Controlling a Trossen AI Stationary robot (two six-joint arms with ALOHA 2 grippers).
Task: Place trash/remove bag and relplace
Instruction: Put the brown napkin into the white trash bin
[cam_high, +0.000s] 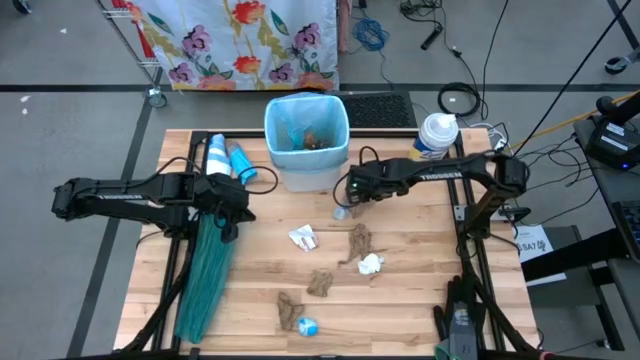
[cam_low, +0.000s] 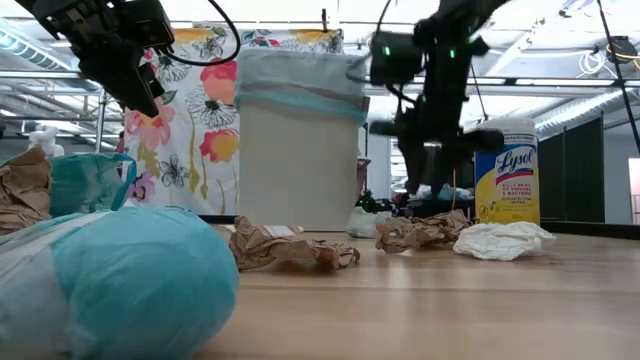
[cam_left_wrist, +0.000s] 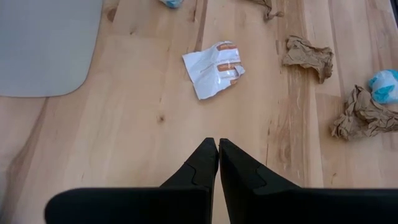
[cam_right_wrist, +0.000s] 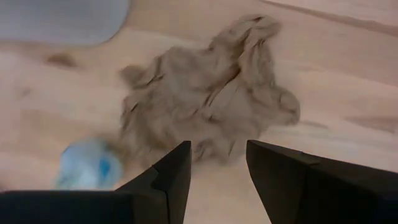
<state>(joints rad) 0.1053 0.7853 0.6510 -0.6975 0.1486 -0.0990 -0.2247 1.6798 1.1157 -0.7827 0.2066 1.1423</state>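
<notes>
The white bin (cam_high: 306, 140) with its pale-blue bag (cam_high: 300, 108) stands at the far middle of the table, with some trash inside. Loose trash lies on the wood: a white wrapper (cam_high: 303, 238), brown paper wads (cam_high: 320, 282), a white wad (cam_high: 370, 264) and a blue scrap (cam_high: 307, 325). My right gripper (cam_right_wrist: 217, 152) is open, pointing steeply down just above a brown crumpled paper (cam_right_wrist: 211, 93), with a small blue scrap (cam_right_wrist: 90, 163) beside it, close to the bin. My left gripper (cam_left_wrist: 217, 146) is shut and hangs above bare wood left of the bin. A teal-green bag (cam_high: 205, 280) lies along the table's left side.
A Lysol tub (cam_high: 437, 135) stands at the far right, next to the bin. Two blue-and-white bottles (cam_high: 228, 160) lie at the far left. A keyboard (cam_high: 380, 108) sits behind the bin. There is free wood between the scraps at mid-table.
</notes>
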